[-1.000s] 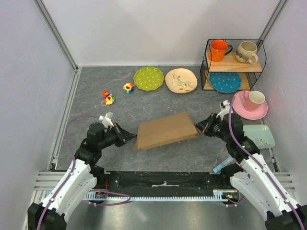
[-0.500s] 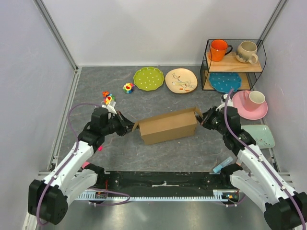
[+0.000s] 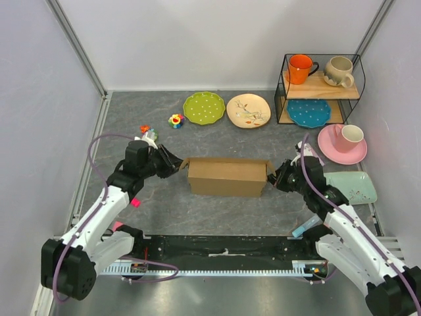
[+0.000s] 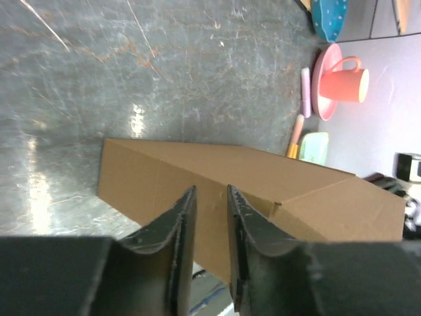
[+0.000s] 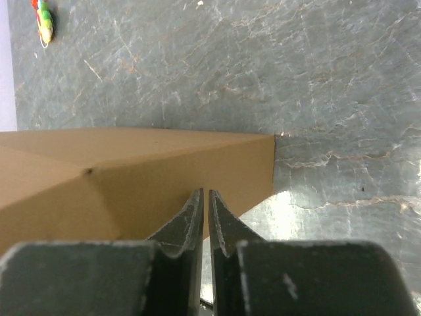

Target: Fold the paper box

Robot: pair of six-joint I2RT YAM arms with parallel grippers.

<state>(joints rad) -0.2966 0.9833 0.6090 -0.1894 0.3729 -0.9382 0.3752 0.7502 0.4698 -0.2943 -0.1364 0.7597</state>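
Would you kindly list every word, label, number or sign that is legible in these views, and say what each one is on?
No legible text in any view.
paper box: plain brown cardboard, no print showing.
green plate and cream plate: dots and a drawn sprig pattern only, no lettering.
blue stick, near right: too small to tell whether it bears any print.

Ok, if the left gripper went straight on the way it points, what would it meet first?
The paper box: its near end sits right ahead of the left gripper, very close, though actual contact is unclear.
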